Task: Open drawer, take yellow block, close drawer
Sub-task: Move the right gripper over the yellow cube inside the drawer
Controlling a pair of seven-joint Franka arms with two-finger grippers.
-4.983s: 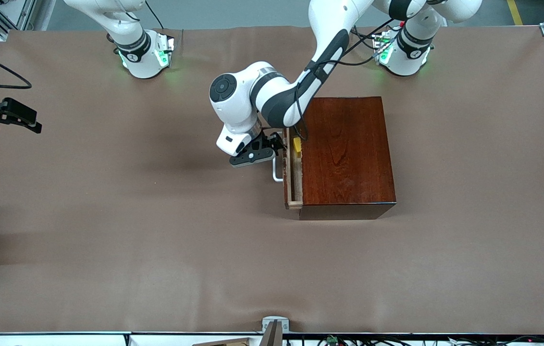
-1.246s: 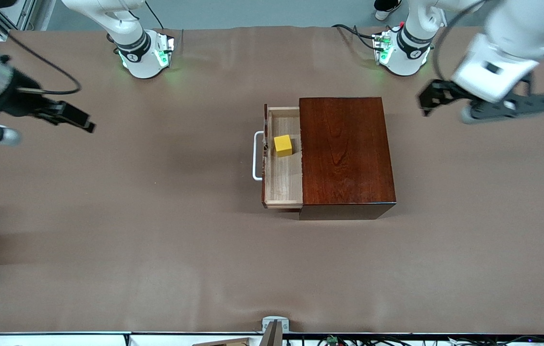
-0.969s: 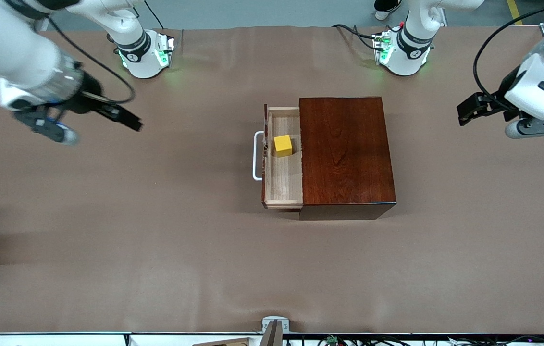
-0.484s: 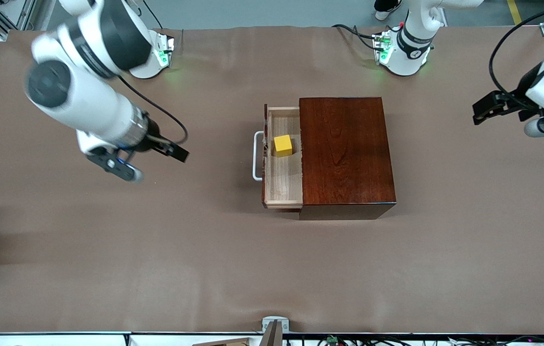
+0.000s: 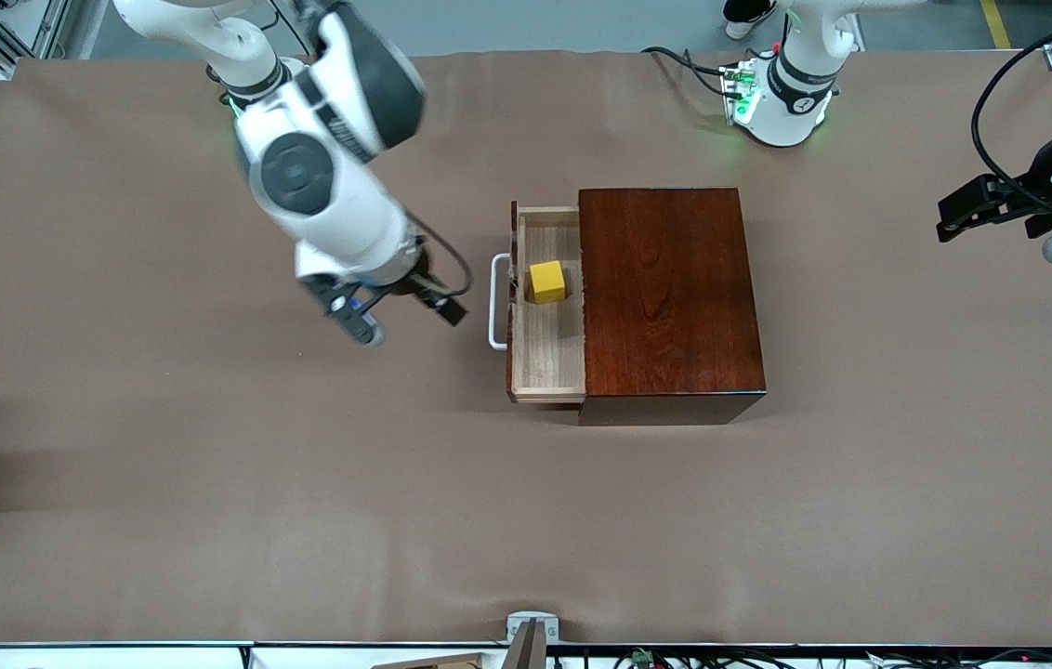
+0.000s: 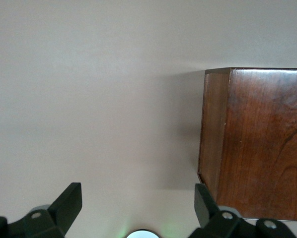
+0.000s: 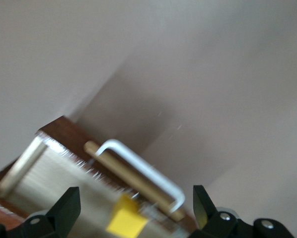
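The drawer (image 5: 546, 358) stands pulled out of the dark reddish-brown box (image 5: 670, 297), its white handle (image 5: 494, 302) toward the right arm's end of the table. The yellow block (image 5: 546, 281) sits in the tray near the handle. My right gripper (image 5: 405, 318) hangs open and empty over the table just beside the handle. In the right wrist view the block (image 7: 126, 221), the handle (image 7: 143, 171) and the drawer (image 7: 44, 173) show between the open fingers of the right gripper (image 7: 133, 201). My left gripper (image 5: 1019, 228) is open and empty, over the table's edge at the left arm's end.
Brown mat (image 5: 303, 483) covers the whole table. The left wrist view shows one corner of the box (image 6: 258, 144) and bare mat (image 6: 99, 109) between the fingers of the left gripper (image 6: 137, 198). Both arm bases (image 5: 280, 107) (image 5: 782, 98) stand along the table's robot edge.
The right arm has swung in from its end of the table to just beside the drawer handle. The left arm has moved far outward and up, from the drawer to its own end of the table. Earlier the left gripper pulled the drawer out.
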